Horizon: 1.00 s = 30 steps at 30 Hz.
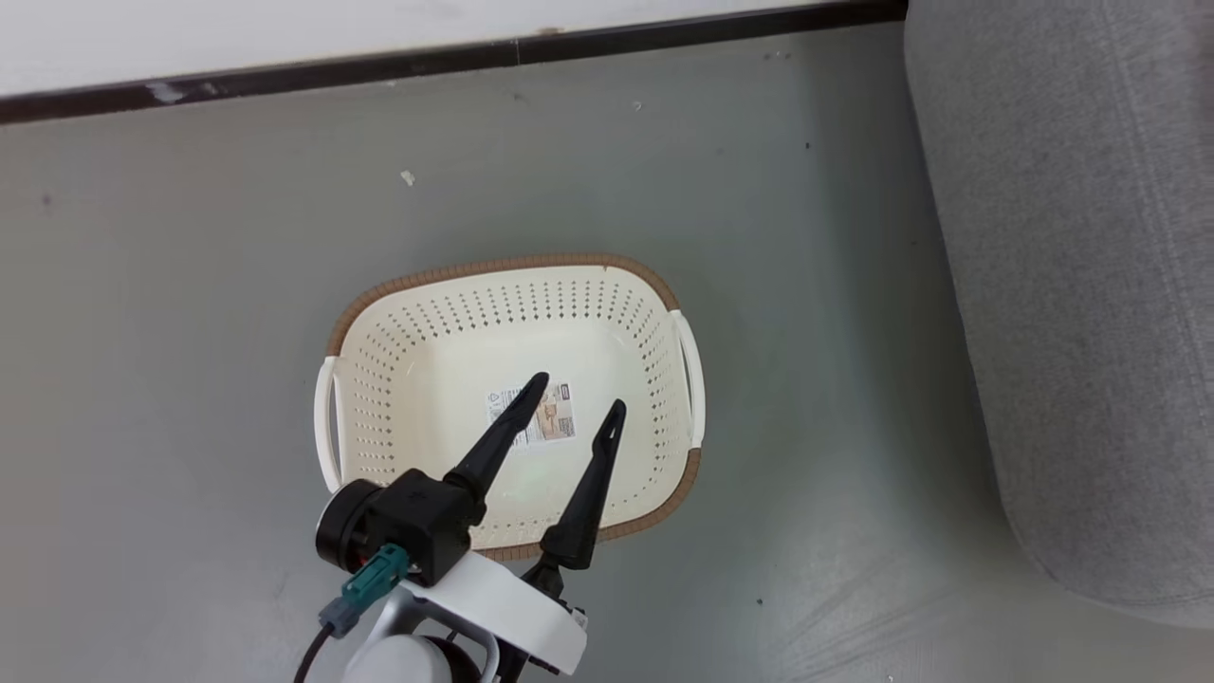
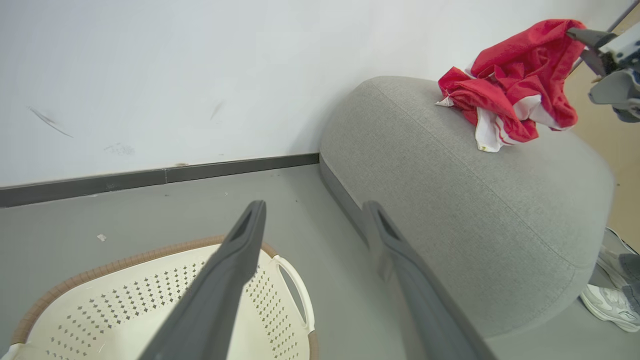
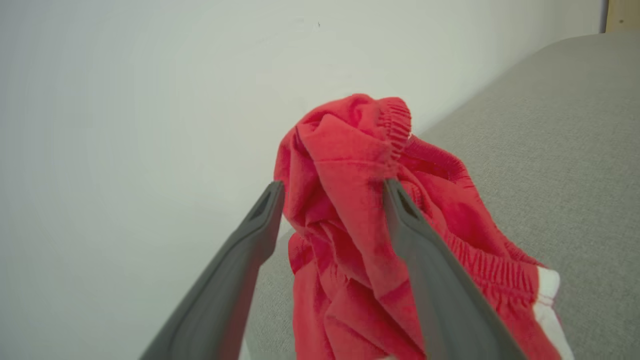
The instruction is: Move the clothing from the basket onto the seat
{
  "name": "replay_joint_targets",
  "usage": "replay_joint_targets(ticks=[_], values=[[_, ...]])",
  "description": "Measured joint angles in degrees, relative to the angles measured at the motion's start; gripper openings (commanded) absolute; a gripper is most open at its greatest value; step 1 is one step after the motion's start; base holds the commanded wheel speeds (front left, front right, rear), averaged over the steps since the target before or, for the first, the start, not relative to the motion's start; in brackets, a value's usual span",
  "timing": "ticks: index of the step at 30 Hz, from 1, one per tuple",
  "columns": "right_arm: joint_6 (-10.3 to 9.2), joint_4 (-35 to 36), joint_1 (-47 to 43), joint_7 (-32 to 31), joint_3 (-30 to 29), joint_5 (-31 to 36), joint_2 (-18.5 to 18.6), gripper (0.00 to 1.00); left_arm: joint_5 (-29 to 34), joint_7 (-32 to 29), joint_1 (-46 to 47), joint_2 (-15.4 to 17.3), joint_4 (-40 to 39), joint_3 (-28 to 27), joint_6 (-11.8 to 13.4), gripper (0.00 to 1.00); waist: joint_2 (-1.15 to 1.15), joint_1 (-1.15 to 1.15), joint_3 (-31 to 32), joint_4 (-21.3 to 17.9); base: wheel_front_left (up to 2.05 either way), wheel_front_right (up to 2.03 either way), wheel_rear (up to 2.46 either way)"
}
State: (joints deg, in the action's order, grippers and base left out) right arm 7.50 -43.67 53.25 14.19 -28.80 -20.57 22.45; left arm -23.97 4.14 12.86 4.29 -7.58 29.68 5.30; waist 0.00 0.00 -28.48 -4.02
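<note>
Jersey (image 2: 510, 85) sits bunched on the sofa (image 2: 450, 200), well apart from the basket (image 1: 493, 308). We see the right hand (image 3: 332, 186) spread, one finger either side of the peaked cloth, not squeezing it; we judge that's the run-up to a grasp. Left hand (image 1: 578, 392) spread too, hanging over the basket, holding nothing, parked clear.

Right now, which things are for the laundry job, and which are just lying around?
For the job:
red jersey, bunched on the sofa
cream laundry basket, nothing left inside
grey sofa

Just lying about:
white sneaker beside the sofa
small white scrap beyond the basket
</note>
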Motion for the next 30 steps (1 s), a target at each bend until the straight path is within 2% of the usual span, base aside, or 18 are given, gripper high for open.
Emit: replay_joint_targets(ticks=[7, 14, 17, 21, 30], values=[[0.0, 8.08, -8.03, 0.13, 5.41, -2.55, -2.57, 1.0, -1.65, 1.88, -0.02, -0.19, 2.93, -2.38, 0.05, 1.0, 0.0, 0.0, 3.54, -0.92, 0.0, 0.0, 0.0], [0.0, 13.62, -15.4, 0.45, 14.51, -4.53, -10.9, 1.0, -2.59, 4.01, -0.15, -0.3, 5.83, -4.7, 0.6, 1.0, 0.0, 0.0, 7.53, -1.5, 0.0, 0.0, 0.0], [0.0, 14.59, -19.02, 0.45, 18.06, -4.57, -12.98, 1.0, -2.77, 5.28, -0.66, -0.4, 7.2, -5.86, 1.31, 1.0, 0.0, 0.0, 9.33, -1.53, 0.0, 0.0, 0.0], [0.0, 15.67, -23.14, 0.44, 22.76, -3.91, -14.75, 1.0, -4.19, 6.84, -2.38, -0.55, 8.82, -8.04, 2.33, 1.0, 0.0, 0.0, 11.69, -1.25, 0.0, 0.0, 0.0], [0.0, 18.72, -29.27, 0.44, 31.55, 2.04, -15.24, 1.0, -4.88, 8.56, -5.58, -0.27, 12.49, -12.98, 5.19, 1.0, 0.0, 0.0, 16.11, 0.49, 0.0, 0.0, 0.0]])
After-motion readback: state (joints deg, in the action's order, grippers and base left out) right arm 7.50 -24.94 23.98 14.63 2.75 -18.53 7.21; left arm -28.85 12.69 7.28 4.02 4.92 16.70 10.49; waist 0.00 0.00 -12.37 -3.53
